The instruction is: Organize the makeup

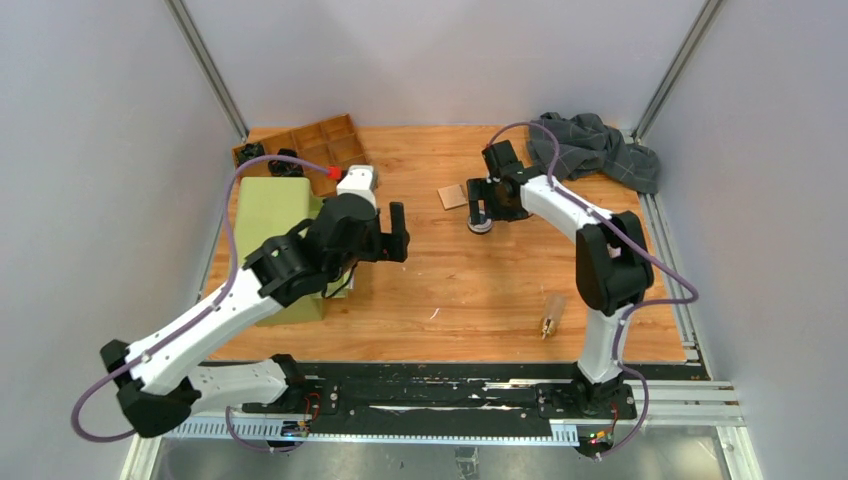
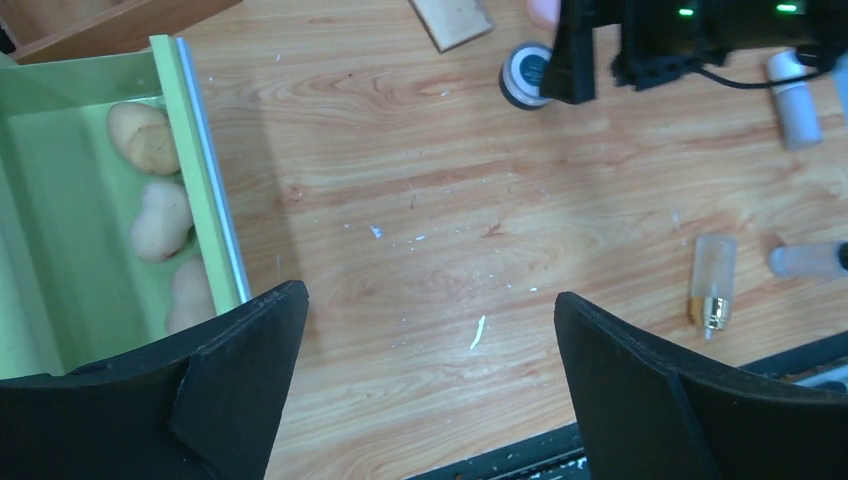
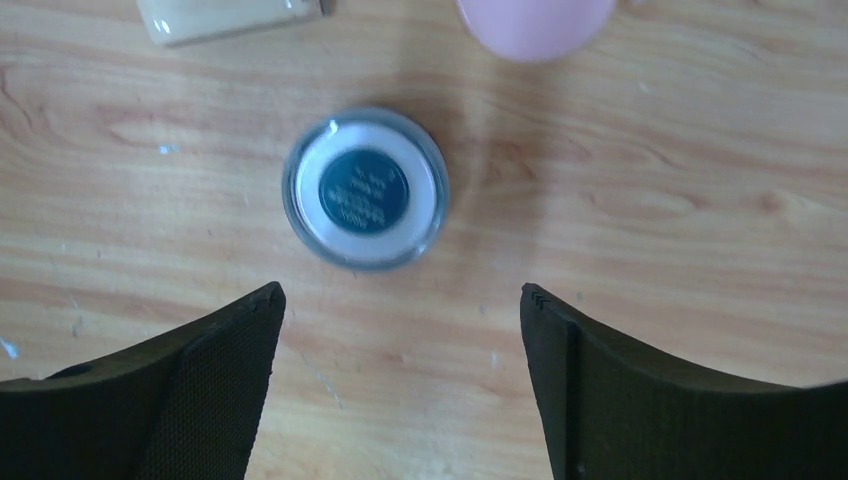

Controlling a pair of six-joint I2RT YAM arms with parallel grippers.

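1. Looking down on the desk (image 1: 440, 300), you find your right gripper (image 1: 478, 210) hanging over the round compact (image 1: 481, 228). The compact lies flat on the wood toward the far edge, a little right of the middle.
2. Your right wrist camera shows the right gripper's jaws standing wide apart with nothing between them. The compact rests just ahead of the fingertips (image 3: 268, 300) and touches neither.
3. A tan pad (image 3: 230, 15) and a pink disc (image 3: 535, 25) lie just beyond the compact toward the far edge. They sit one to each side of it, and both are apart from it.
4. Your left gripper (image 1: 397, 232) hangs over the wood just beside the green box (image 1: 270, 200). Its jaws are spread wide and hold nothing.
5. The green box sits along the left edge of the desk. Three beige sponges (image 2: 160, 220) lie in a row inside it, against the wall nearest your left gripper.
6. A clear tube (image 1: 550, 315) lies flat close to the near edge, right of the middle and near the right arm's base.
7. A white tube (image 2: 795, 100) lies on the wood near the right gripper, seen from your left wrist camera.
8. A wooden tray (image 1: 320, 135) with compartments stands in the far left corner. It holds a couple of dark things that are too small to tell.
9. A grey cloth (image 1: 595, 148) lies bunched in the far right corner.
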